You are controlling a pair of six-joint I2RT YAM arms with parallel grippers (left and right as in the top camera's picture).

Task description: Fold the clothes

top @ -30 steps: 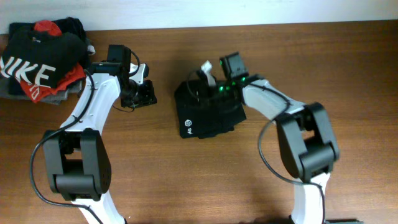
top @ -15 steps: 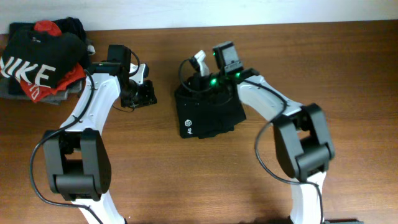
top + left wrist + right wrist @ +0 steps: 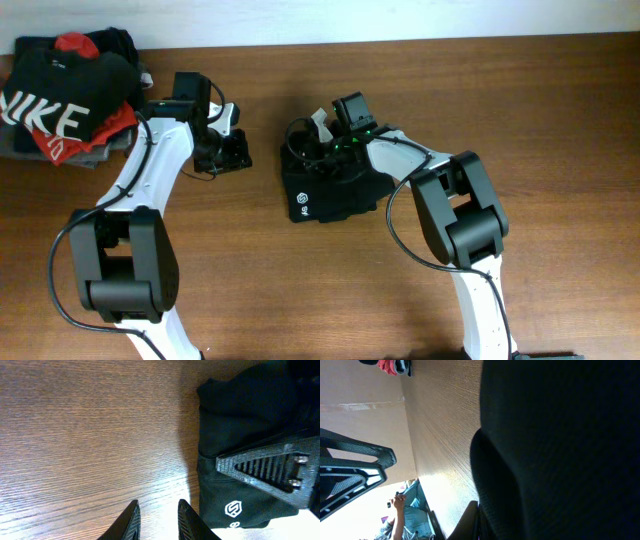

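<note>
Fold looks nearly done: T-shirt (image 3: 335,190) sits as a compact bundle mid-worktop (image 3: 250,280).
At its 11 o'clock corner, right gripper (image 3: 312,140) has fingers together, pinch on cloth unclear; at 9 o'clock, left gripper (image 3: 157,510) has fingers slightly apart, empty. Probably only final tidying left.

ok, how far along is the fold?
Done: T-shirt lies as a compact folded bundle, logo up. In hand: right tool is shut at its far edge; pinching fabric or not, I can't tell. Left tool open, empty, off to the side. Left: likely a last tuck and release.
</note>
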